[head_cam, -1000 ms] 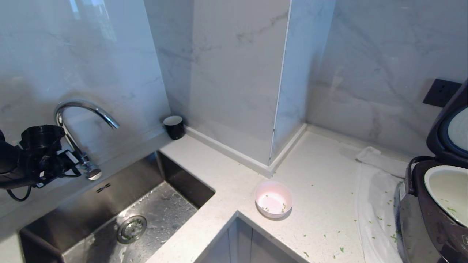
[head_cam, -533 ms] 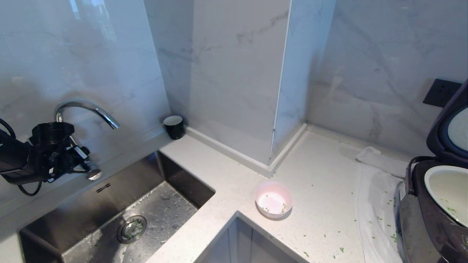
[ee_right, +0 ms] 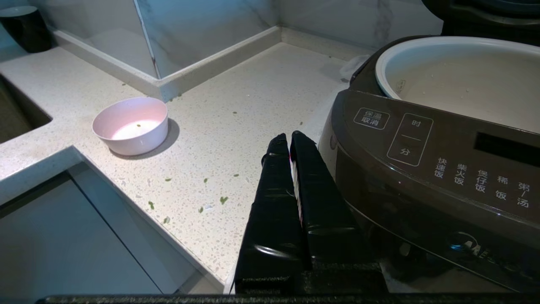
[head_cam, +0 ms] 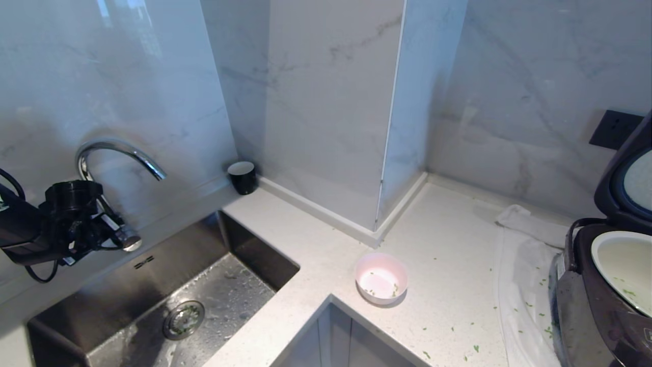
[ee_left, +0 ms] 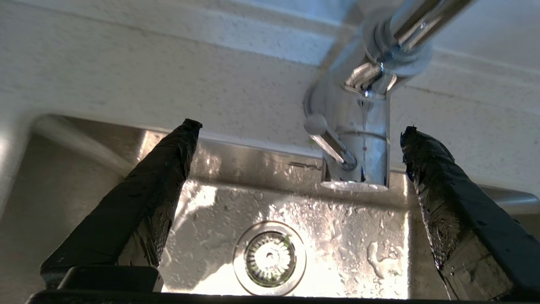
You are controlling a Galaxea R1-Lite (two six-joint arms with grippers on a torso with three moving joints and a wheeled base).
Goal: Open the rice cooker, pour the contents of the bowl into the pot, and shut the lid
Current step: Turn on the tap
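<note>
1. Bowl (head_cam: 381, 278) sits upright on the counter (head_cam: 448, 285) near its inner corner, well apart from my L gripper (ee_left: 297, 131), which hangs over the sink (head_cam: 214, 300) by the tap (ee_left: 358, 139). Its fingers (ee_left: 143, 202) stand wide apart w/ nothing between them.
2. R gripper (ee_right: 290, 141) is low at the counter edge, just beside the cooker (ee_right: 430, 169) front; fingers pressed together, empty. Bowl lies off to one side of it, apart.
3. Cooker is at the far right w/ lid (head_cam: 624, 178) raised and pot (head_cam: 622, 267) exposed. A few green bits (head_cam: 629, 292) inside the pot, a few in the bowl, more scattered on the counter and on the cloth (head_cam: 524, 275) under the cooker.
4. Writing: cooker panel has white Chinese labels, incl. 保温/取消, 时, 分, and a row of mode names; dark display blank.
5. Materials: bowl pale pink, round, smooth. Pot cream, glossy. Cooker dark, rounded, shiny. Counter white speckled stone; walls marble-look. Sink steel, wet w/ droplets, round drain. Black cup (head_cam: 242, 177) in the back corner by the sink.
</note>
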